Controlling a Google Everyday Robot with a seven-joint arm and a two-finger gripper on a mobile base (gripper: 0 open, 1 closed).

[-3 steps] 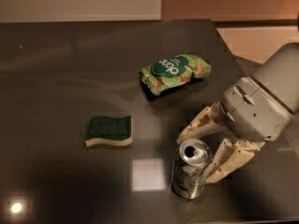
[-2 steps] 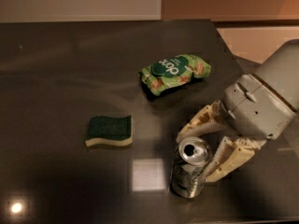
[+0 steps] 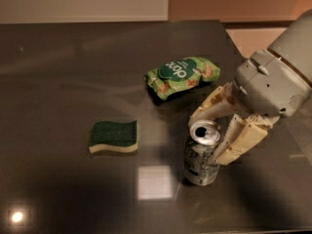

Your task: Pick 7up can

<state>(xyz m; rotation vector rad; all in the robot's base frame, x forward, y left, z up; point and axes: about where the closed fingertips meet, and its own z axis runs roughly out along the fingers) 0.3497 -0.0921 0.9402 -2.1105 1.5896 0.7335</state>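
The 7up can is silver-grey with dark greenish print and a shiny pull-tab top. It stands upright at the right front of the dark table. My gripper comes in from the right. Its cream fingers press on the can's upper part, one behind it and one at its right front side. I cannot tell whether the can's base still touches the table.
A green crinkly snack bag lies just behind the can. A green and yellow sponge lies to its left. The table's right edge runs close behind my arm.
The can and my gripper have moved together upward in the view. The fingers stand slightly closer together. The sponge and the bag have not moved.
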